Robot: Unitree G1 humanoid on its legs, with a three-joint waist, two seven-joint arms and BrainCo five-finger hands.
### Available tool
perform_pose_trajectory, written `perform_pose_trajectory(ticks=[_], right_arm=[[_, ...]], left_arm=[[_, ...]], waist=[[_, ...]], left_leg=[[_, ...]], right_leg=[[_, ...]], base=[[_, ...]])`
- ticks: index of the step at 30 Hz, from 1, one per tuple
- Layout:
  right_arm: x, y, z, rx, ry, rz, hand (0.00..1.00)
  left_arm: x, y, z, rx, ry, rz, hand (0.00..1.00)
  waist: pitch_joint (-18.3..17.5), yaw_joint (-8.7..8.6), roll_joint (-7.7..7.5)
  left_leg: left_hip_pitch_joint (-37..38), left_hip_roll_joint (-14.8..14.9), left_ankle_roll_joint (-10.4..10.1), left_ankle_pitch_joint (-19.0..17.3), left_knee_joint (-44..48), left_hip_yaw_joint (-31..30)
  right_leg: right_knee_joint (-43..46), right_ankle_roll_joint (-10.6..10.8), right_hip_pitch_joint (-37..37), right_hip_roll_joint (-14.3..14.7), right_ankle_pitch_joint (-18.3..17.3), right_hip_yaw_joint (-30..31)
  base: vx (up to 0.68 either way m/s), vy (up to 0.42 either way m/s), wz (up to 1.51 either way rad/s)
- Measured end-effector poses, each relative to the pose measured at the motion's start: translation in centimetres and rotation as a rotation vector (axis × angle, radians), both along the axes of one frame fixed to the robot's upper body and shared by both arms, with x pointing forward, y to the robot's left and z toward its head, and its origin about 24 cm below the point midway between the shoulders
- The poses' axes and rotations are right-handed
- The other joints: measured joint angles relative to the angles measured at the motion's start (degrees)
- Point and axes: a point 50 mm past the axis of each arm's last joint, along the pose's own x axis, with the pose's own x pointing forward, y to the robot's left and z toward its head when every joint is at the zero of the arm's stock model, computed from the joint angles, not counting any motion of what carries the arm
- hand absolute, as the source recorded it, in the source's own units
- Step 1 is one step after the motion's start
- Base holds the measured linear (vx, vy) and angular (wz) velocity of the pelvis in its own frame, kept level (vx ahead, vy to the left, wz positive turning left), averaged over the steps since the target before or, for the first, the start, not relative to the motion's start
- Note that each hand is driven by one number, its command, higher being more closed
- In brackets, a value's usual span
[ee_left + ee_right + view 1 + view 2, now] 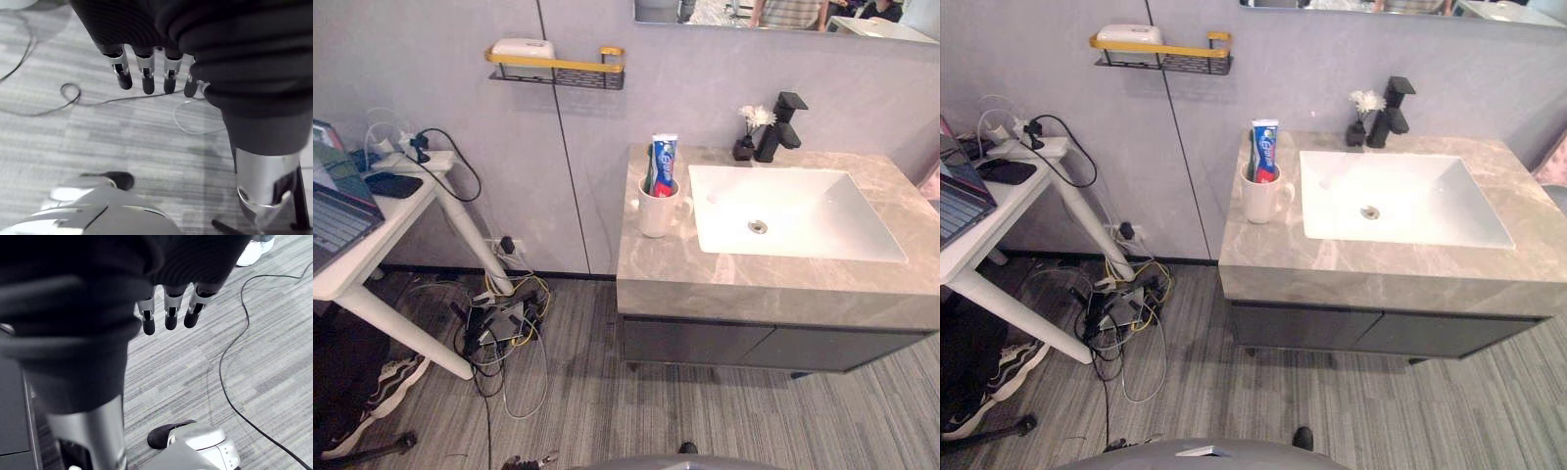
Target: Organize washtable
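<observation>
We stood back from the counter point(705, 276) with nothing in hand: our left hand point(146, 71) and right hand point(169, 308) hung at our sides over the floor point(98, 137), fingers loose and apart, holding nothing. The things to tidy stood on the counter: a white cup point(655, 210) at its left side, just left of the sink point(803, 201), with a tube point(662, 163) upright in it, and a tap point(781, 127) and a small flower point(748, 132) at the far edge. By our reading the step was the approach, with no grasp begun. To do it well, we judged, we should close in squarely on the left half of the counter, raise the left hand to the cup, take it round the body and not by the rim, and keep it level so the tall tube did not tip out. Much was unclear to us. We could not tell what else the cup held, nor what the white block point(522, 47) on the wall shelf point(558, 70) was. The mirror point(783, 12) was cut off at the top, the counter's right end ran out of view, and whether the dark cabinet point(754, 345) below had doors or drawers we could not make out.
</observation>
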Motion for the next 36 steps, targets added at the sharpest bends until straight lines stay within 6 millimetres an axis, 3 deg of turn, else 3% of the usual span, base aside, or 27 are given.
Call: perform_pose_trajectory(ticks=[3, 8, 11, 14, 15, 17, 20, 24, 27, 29, 36], right_arm=[[0.6, 0.0, -0.1, 0.036, -0.035, -0.032, 0.00], [4.7, 0.3, -0.2, 0.055, -0.154, 0.019, 0.00], [6.3, 0.6, -0.1, 0.058, -0.205, 0.047, 0.00], [7.3, 0.9, 0.1, 0.054, -0.230, 0.133, 0.00], [7.7, 1.2, 0.1, 0.054, -0.238, 0.177, 0.00], [8.0, 1.4, 0.2, 0.056, -0.244, 0.217, 0.00], [8.6, 1.5, 0.2, 0.056, -0.247, 0.287, 0.00], [8.9, 1.6, 0.3, 0.061, -0.247, 0.347, 0.00], [9.1, 1.6, 0.3, 0.066, -0.249, 0.370, 0.00], [9.1, 1.7, 0.3, 0.069, -0.253, 0.380, 0.00], [9.4, 1.3, 0.4, 0.060, -0.263, 0.411, 0.00]], left_arm=[[-0.8, 0.2, -0.1, -0.035, -0.002, 0.112, 0.00], [-1.1, 0.1, -0.2, -0.097, -0.080, 0.348, 0.00], [0.2, -0.4, -0.1, -0.121, -0.175, 0.455, 0.00], [4.2, -0.8, 1.5, -0.157, -0.406, 0.560, 0.00], [7.1, -0.6, 3.6, -0.165, -0.578, 0.541, 0.00], [10.2, -0.1, 6.7, -0.160, -0.782, 0.516, 0.00], [15.0, 0.4, 13.2, -0.183, -1.160, 0.484, 0.00], [17.1, -1.1, 18.8, -0.234, -1.401, 0.352, 0.00], [18.1, -4.1, 23.3, -0.330, -1.580, 0.187, 0.00], [18.4, -6.1, 25.2, -0.392, -1.649, 0.075, 0.00], [19.2, -11.2, 28.3, -0.615, -1.739, -0.217, 0.00]], waist=[[0.0, -0.04, -0.21], [0.0, -0.02, -0.36], [0.1, 0.01, -0.16], [0.7, -0.01, 0.06], [0.7, 0.10, 0.01], [0.7, 0.11, -0.02], [0.9, 0.00, 0.29], [0.8, -0.19, 0.35], [0.8, -0.09, 0.33], [0.8, -0.14, 0.32], [0.7, -0.41, 0.28]], left_leg=[[0.5, 0.0, 0.0, 0.0, -0.8, -0.6], [1.1, -0.1, 0.4, 0.3, -1.0, -1.1], [1.3, -0.2, 0.4, 0.3, -1.5, -1.2], [1.7, -0.4, 0.4, 0.3, -1.6, -1.9], [1.5, -0.4, 0.4, 0.3, -1.6, -2.2], [0.9, -0.5, 0.5, 0.3, -1.6, -2.6], [0.5, -0.6, 0.7, 0.4, -1.5, -3.2], [-0.3, -0.7, 0.6, 0.5, -0.7, -3.5], [-1.3, -1.0, 0.6, 0.5, 0.2, -3.6], [-1.3, -1.0, 0.6, 0.5, 0.4, -3.2], [-2.5, -1.3, 0.8, 0.3, 1.9, -1.0]], right_leg=[[0.0, 0.0, 0.4, 0.0, -0.3, -0.7], [0.0, -0.1, 0.5, -0.1, -0.3, -0.9], [0.0, 0.0, 0.6, -0.1, -0.3, -1.2], [0.0, 0.0, 1.2, -0.3, -0.3, -2.4], [0.0, 0.0, 1.3, -0.4, -0.3, -2.6], [0.0, 0.0, 1.2, -0.4, -0.3, -2.9], [0.0, 0.0, 1.2, -0.6, -0.4, -3.5], [0.0, 0.0, 0.7, -0.8, -0.4, -3.8], [0.1, 0.2, 0.0, -1.0, -0.2, -3.7], [0.1, 0.3, -0.1, -1.1, 0.1, -3.1], [0.0, 0.2, -1.8, -1.3, 1.5, -0.8]], base=[[0.06, -0.004, 0.15], [0.07, -0.001, 0.03], [0.06, 0.005, 0.04], [0.02, 0.010, 0.11], [0.00, 0.009, 0.11], [-0.04, 0.007, 0.11], [-0.02, -0.001, 0.09], [0.00, 0.000, 0.06], [0.01, 0.002, 0.04], [-0.02, 0.011, -0.09], [-0.07, 0.025, -0.17]])
